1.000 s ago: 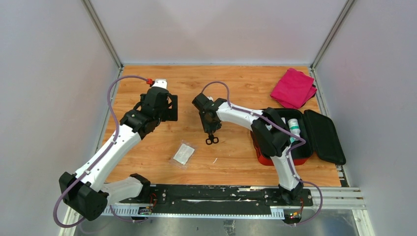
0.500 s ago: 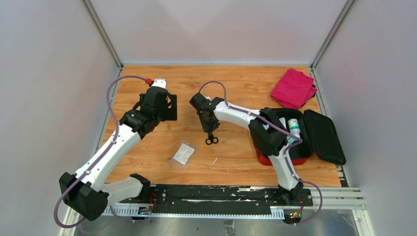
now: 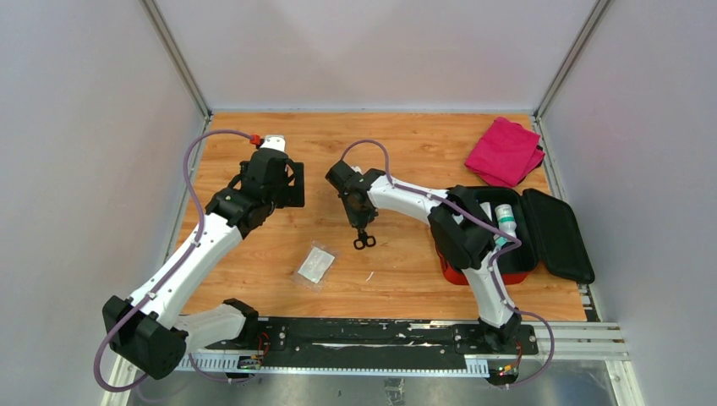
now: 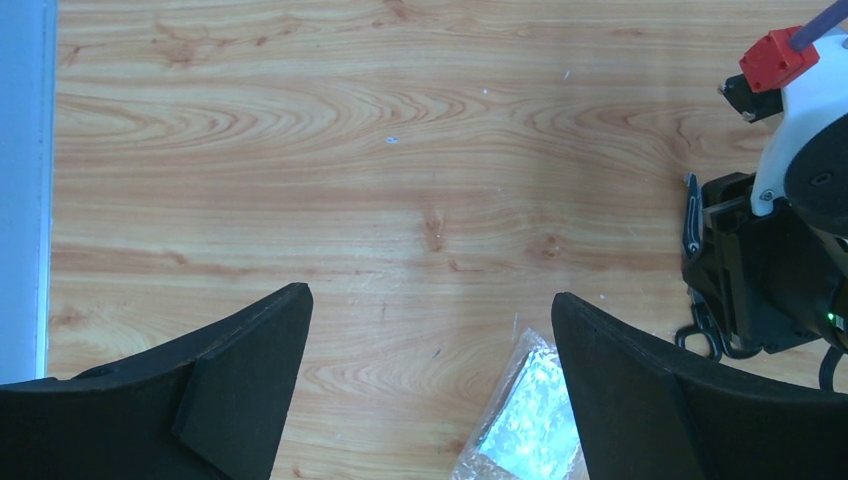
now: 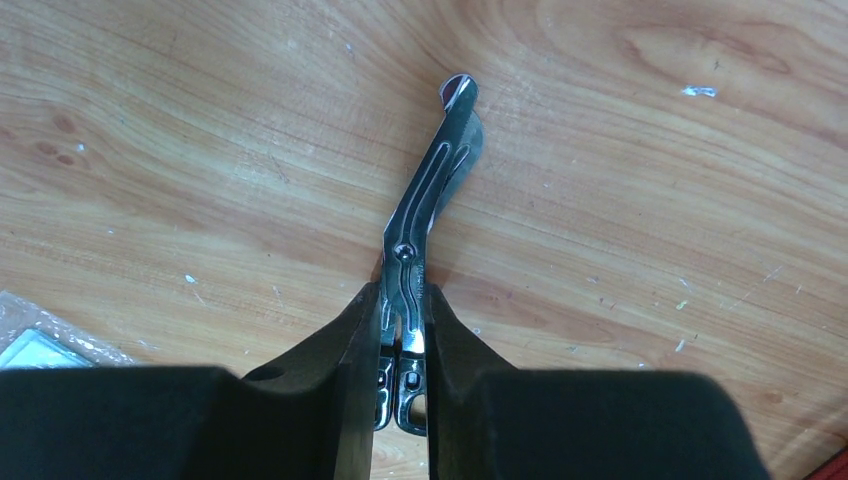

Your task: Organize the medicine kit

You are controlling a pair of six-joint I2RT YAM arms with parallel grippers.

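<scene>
Left arm (image 3: 194, 249) reaches forward with bent elbow; the left gripper (image 4: 428, 300) points down at the table, jaws wide apart. Right arm (image 3: 410, 197) extends leftward from its base; the right gripper (image 5: 402, 300) points down, fingers pressed on both sides of scissors (image 5: 432, 185), blades projecting ahead of the fingertips.

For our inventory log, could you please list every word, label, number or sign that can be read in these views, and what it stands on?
No text can be read in any view.
The white and teal bottle in the medicine kit: any print is too small to read.
The packet: no legible print.
The scissors: no marking shows on the metal.
The kit's open lid: only black lining shows, no sign.
</scene>
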